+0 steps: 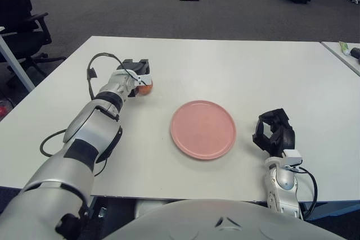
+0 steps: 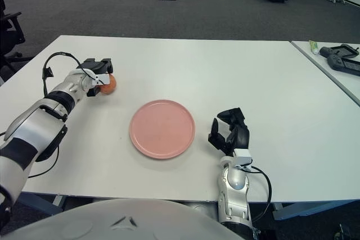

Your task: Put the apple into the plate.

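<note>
The apple is gripped by the left hand, whose fingers are closed around it, well to the left of the pink plate and somewhat farther back on the white table. Whether the fruit is lifted clear of the table or touching it cannot be told. The carry step is judged to be in hand: the grasp is made, and the transfer to the plate is not yet done. A sweep rightward and nearer is called for next, until the apple is over the plate's middle, followed by a low release so that it is not sent rolling. Nothing is seen between apple and plate. The right hand is shown just right of the plate, fingers curled on nothing. A black cable is looped beside the left wrist.
</note>
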You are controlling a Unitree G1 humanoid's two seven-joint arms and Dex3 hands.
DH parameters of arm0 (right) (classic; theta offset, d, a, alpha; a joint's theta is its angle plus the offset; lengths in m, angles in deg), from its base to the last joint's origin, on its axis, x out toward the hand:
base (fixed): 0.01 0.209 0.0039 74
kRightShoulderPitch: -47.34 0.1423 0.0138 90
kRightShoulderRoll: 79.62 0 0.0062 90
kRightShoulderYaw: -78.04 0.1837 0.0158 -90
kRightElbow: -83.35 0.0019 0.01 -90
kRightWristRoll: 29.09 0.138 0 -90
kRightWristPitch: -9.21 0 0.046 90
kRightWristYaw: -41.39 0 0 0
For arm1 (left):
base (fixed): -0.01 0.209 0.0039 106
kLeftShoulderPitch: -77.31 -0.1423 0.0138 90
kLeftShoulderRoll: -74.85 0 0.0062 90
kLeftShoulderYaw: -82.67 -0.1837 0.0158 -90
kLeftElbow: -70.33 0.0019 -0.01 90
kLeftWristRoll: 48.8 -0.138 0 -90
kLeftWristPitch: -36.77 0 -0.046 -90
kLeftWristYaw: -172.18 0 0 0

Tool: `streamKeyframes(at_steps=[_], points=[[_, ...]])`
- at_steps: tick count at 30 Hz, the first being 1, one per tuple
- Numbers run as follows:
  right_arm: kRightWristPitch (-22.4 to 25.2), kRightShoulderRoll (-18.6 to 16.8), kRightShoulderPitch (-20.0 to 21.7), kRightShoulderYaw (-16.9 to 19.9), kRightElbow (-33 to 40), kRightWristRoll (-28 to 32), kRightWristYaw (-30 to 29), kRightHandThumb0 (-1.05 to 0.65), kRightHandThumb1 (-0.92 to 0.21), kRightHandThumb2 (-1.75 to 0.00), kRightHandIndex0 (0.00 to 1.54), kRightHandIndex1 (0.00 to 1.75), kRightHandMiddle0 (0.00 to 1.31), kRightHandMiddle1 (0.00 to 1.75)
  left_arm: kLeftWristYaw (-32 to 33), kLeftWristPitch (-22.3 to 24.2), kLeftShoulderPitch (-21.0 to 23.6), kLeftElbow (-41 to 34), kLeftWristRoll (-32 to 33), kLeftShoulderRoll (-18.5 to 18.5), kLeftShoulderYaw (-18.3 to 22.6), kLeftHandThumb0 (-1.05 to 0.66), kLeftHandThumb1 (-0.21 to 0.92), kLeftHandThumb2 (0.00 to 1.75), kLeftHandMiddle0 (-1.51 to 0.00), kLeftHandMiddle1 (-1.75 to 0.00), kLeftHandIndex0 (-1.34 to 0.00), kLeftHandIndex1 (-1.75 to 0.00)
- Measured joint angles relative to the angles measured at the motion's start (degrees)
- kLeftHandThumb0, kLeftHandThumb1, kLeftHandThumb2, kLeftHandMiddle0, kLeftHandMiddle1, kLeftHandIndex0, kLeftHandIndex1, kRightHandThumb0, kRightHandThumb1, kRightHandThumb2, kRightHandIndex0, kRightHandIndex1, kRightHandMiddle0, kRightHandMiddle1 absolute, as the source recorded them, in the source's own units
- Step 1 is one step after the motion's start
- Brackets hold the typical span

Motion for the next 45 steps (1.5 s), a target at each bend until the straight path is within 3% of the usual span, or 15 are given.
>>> streamKeyframes(at_steps=[18, 29, 33, 37, 41, 45], points=[[-0.3, 0.0, 0.6, 0.1, -1.4, -1.3, -1.2, -0.41, -0.56, -1.02, 0.61, 1.43, 0.42, 1.75, 2.1, -3.2, 2.8, -4.2, 1.3, -3.2, 2.4, 0.00, 0.00, 1.62, -0.91, -1.57, -0.62, -1.75], [-0.3, 0.0, 1.3, 0.0, -1.5, -1.3, -1.2, -0.41, -0.55, -1.03, 0.61, 1.40, 0.42, 1.75, 3.3, -8.0, 4.0, -12.3, 2.8, -5.5, 5.0, 0.00, 0.01, 1.66, -0.85, -1.68, -0.63, -1.75], [-0.3, -0.1, 1.5, -0.1, -1.5, -1.3, -1.2, -0.41, -0.55, -1.03, 0.61, 1.40, 0.43, 1.75, 3.0, -9.9, 3.7, -16.6, 3.7, -5.7, 6.1, 0.00, 0.05, 1.62, -0.81, -1.72, -0.60, -1.75], [-0.3, -0.1, 1.7, 0.0, -1.5, -1.2, -1.2, -0.41, -0.55, -1.03, 0.61, 1.40, 0.43, 1.75, 0.5, -10.3, 1.9, -25.6, 5.8, -6.2, 7.9, 0.00, 0.08, 1.59, -0.78, -1.73, -0.57, -1.75], [-0.3, -0.1, 1.9, 0.0, -1.5, -1.2, -1.2, -0.41, -0.55, -1.03, 0.61, 1.40, 0.42, 1.75, -3.1, -10.3, -0.7, -34.9, 9.1, -6.4, 10.2, 0.00, 0.07, 1.59, -0.81, -1.69, -0.57, -1.75], [-0.3, -0.1, 2.1, 0.0, -1.7, -1.3, -1.5, -0.40, -0.57, -1.01, 0.61, 1.40, 0.42, 1.75, -4.7, -11.8, -2.0, -38.5, 10.2, -6.2, 10.9, 0.00, 0.05, 1.61, -0.83, -1.69, -0.58, -1.75]])
